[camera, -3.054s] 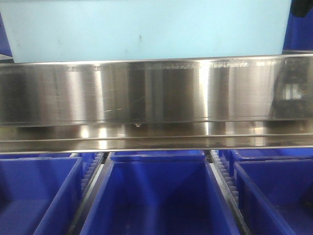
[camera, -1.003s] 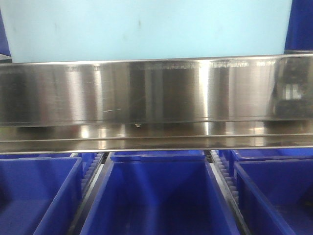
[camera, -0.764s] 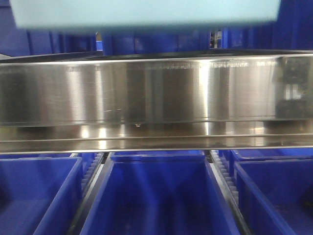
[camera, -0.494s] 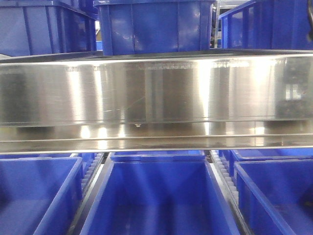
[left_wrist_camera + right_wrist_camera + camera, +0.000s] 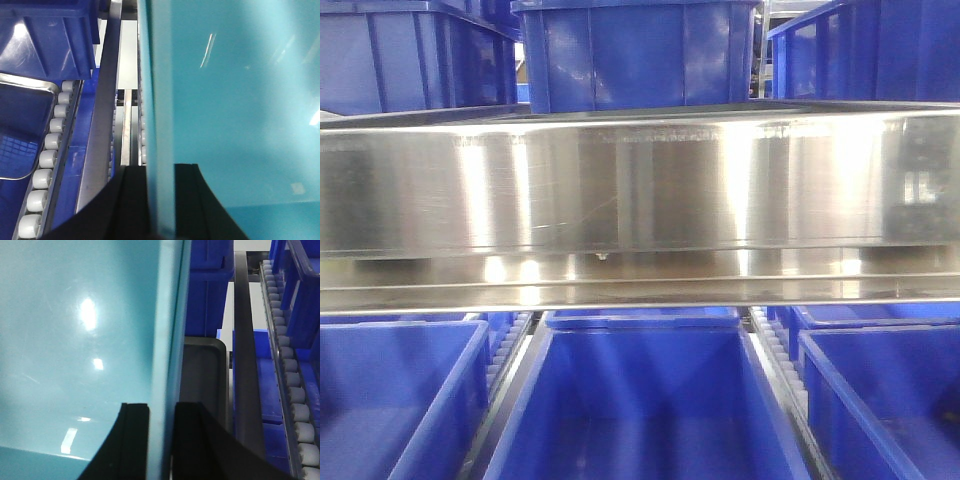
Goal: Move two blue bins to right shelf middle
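Observation:
A light blue bin fills the left wrist view (image 5: 240, 100) and the right wrist view (image 5: 75, 340). My left gripper (image 5: 160, 172) is shut on the bin's left wall, one black finger on each side of it. My right gripper (image 5: 162, 410) is shut on the bin's right wall in the same way. The light blue bin does not show in the front view. There, dark blue bins stand on the upper level (image 5: 640, 50) and three dark blue bins sit below the steel beam: left (image 5: 390, 400), middle (image 5: 640, 400), right (image 5: 890, 400).
A wide steel shelf beam (image 5: 640, 180) crosses the front view. Roller tracks run beside the held bin in the left wrist view (image 5: 45, 160) and the right wrist view (image 5: 295, 390). A grey tray (image 5: 202, 370) lies under the bin's right wall.
The light blue bin has risen out of the top of the front view, uncovering dark blue bins on the upper level behind it. The shelf and lower bins have not moved.

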